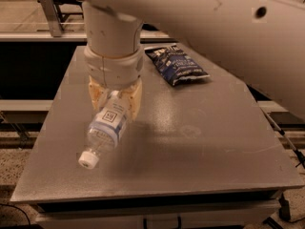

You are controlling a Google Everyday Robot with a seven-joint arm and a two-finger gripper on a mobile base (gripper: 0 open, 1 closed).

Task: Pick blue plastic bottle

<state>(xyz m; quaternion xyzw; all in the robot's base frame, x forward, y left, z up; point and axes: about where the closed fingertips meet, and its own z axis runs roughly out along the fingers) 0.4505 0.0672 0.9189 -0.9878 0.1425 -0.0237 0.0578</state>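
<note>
The blue plastic bottle (107,128) is clear with a pale blue-and-white label bearing a small square mark and a white cap. It hangs tilted, cap pointing down and toward the front left, lifted off the grey table (190,142). My gripper (116,101) comes down from the thick white arm above and is shut on the bottle's upper body, its tan fingers (135,99) on either side of the label.
A dark blue crinkled chip bag (177,65) lies at the back of the table, right of the gripper. The big white arm crosses the top right of the view. A metal rail and post stand behind the table at the left.
</note>
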